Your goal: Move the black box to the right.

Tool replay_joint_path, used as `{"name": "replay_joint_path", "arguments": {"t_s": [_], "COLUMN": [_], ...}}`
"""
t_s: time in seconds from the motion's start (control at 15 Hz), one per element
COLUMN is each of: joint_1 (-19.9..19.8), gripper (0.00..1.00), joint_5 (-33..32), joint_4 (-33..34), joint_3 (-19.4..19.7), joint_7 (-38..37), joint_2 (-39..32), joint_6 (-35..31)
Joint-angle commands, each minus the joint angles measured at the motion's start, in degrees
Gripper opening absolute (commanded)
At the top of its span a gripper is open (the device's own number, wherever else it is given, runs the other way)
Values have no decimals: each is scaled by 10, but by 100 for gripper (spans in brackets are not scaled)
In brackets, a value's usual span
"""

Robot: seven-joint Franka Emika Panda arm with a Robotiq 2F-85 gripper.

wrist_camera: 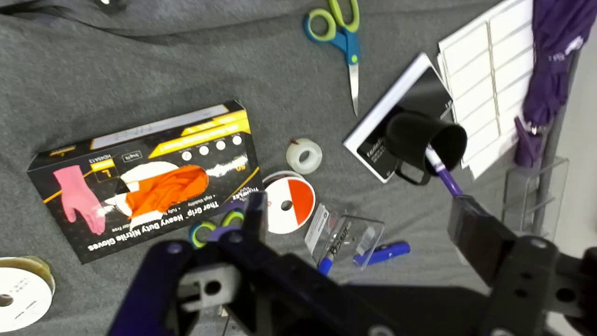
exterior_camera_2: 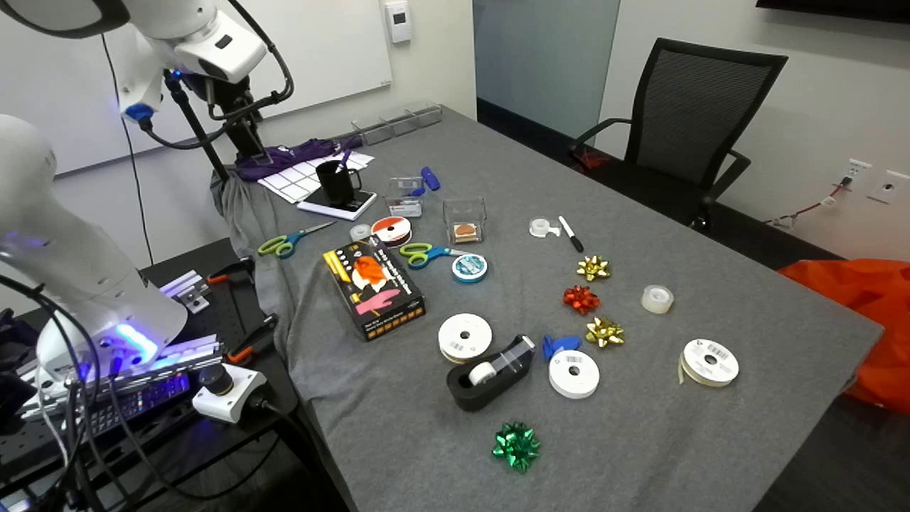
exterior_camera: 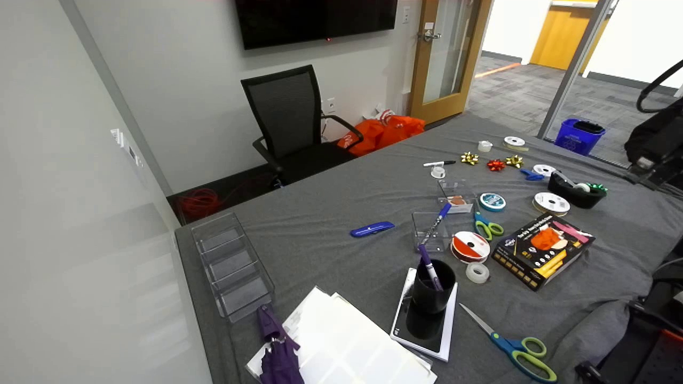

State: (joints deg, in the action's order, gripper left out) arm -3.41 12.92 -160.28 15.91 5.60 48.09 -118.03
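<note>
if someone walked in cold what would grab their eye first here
Probably the black box, with orange, pink and yellow on its top, lying flat on the gray cloth. After that, likely the shiny green bow near the bottom of an exterior view, and the bright orange heap beside the black chair.

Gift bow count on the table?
4. In an exterior view: a gold bow near the marker, a second gold bow, a red bow between those two, and a green bow nearest the camera. Both exterior views show four.
</note>
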Motion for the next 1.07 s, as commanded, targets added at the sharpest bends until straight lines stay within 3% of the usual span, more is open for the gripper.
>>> {"name": "replay_joint_path", "arguments": {"t_s": [0.0, 0.47, 0.8, 0.87, 1.0], "joint_1": [-8, -44, -90, -60, -70], "gripper": [100, 100, 100, 100, 100], "joint_5": [64, 66, 35, 52, 38], "joint_4": [1, 2, 2, 3, 3], "joint_3": [-36, -119, -188, -157, -172], "joint_7": [-70, -276, -455, -404, -445], "joint_2": [-56, -149, -199, -174, -187], "joint_6": [-100, -242, -257, -239, -241]}}
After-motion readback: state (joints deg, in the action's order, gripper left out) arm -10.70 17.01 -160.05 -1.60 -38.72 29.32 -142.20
